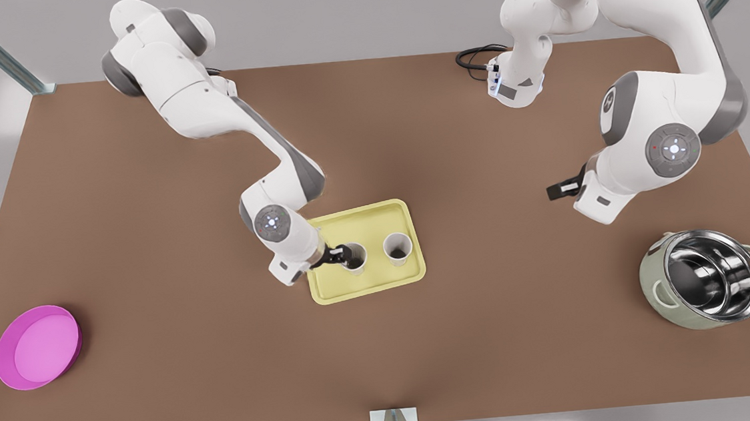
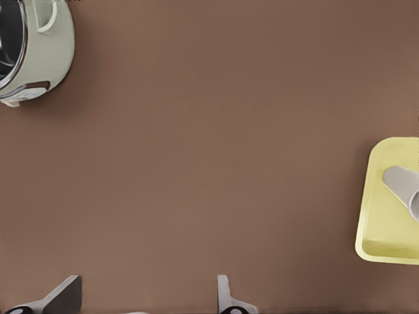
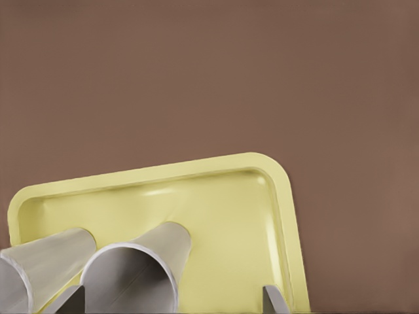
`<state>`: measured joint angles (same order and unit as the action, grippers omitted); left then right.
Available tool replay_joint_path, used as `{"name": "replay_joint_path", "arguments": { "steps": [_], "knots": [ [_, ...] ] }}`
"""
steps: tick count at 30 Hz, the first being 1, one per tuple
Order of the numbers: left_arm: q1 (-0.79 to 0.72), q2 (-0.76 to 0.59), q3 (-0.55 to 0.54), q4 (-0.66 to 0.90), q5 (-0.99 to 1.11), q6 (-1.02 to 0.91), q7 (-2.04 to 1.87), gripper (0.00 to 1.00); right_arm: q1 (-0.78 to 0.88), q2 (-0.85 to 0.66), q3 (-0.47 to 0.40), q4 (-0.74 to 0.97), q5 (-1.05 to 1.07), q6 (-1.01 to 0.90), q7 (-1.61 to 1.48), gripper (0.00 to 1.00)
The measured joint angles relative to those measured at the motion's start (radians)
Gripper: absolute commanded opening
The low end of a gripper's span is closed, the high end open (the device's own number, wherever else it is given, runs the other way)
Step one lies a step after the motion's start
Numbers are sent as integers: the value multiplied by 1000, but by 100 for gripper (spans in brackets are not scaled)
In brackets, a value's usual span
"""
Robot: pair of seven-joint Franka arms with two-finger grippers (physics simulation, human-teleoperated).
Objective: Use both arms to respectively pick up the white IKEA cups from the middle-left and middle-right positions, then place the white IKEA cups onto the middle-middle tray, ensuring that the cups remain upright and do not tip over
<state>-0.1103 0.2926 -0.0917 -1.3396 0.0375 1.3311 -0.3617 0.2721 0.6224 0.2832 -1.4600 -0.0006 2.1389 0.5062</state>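
In the front view, both cups stand upright on the tray (image 1: 362, 219). The right tool (image 1: 345, 253) reaches in over the tray's edge and sits at the rim of the near cup (image 1: 359, 265). The far cup (image 1: 398, 249) stands just beyond that, apart from the first. The left tool (image 1: 555, 191) hangs over bare counter (image 1: 153, 288), well away from the tray, and that arm waits. A steel pot (image 1: 706, 288) sits off to the left tool's side and a magenta plate (image 1: 38, 347) lies far off to the right tool's outer side. Neither is close enough to block either arm.

In the left wrist view, the left tool (image 2: 147, 302) is released, its fingers (image 2: 65, 296) spread with nothing between them. Ahead of it lie the tray (image 2: 386, 222) with one cup (image 2: 400, 185) on it, and the pot (image 2: 42, 46) off to one side.

In the right wrist view, the right tool (image 3: 169, 299) brackets the near cup (image 3: 134, 275). One finger (image 3: 273, 299) stands clearly apart from the cup wall, so the tool reads as released and the cup rests on the tray (image 3: 222, 196). The second cup (image 3: 46, 261) sits just beside it.

The cups look light, rigid, smooth and tapered, so they would probably slip or topple at a nudge. The best hold is likely across the wall below the rim, squarely and gently. The main hazard is the close neighbour cup: a sideways exit could knock it, so going straight up looks safest.
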Motion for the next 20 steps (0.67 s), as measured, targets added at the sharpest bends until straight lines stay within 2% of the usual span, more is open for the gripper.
{"name": "replay_joint_path", "arguments": {
  "steps": [2,4,6,7,9,12,15,20],
  "knots": [
    [0,0,0,0,-2,-2,36,100,-150,-6,-7,27,-5,-104,-35,100],
    [1,2,0,-1,-5,-3,69,100,-252,33,-87,86,-59,-192,-89,100],
    [3,5,0,-1,-6,-3,98,100,-275,-56,-171,112,-109,-256,-148,100],
    [2,6,0,-1,-7,-4,112,100,-288,-162,-185,62,-123,-282,-175,100],
    [3,7,0,-1,-7,-4,137,100,-307,-359,-199,-71,-134,-327,-225,100],
    [5,7,0,-1,-9,-4,169,100,-313,-511,-207,-180,-125,-394,-289,100],
    [6,7,0,-1,-9,-2,197,100,-309,-548,-212,-222,-100,-438,-343,100],
    [6,21,1,-1,-9,6,233,100,-299,-553,-227,-135,-79,-493,-410,100]
  ]
}}
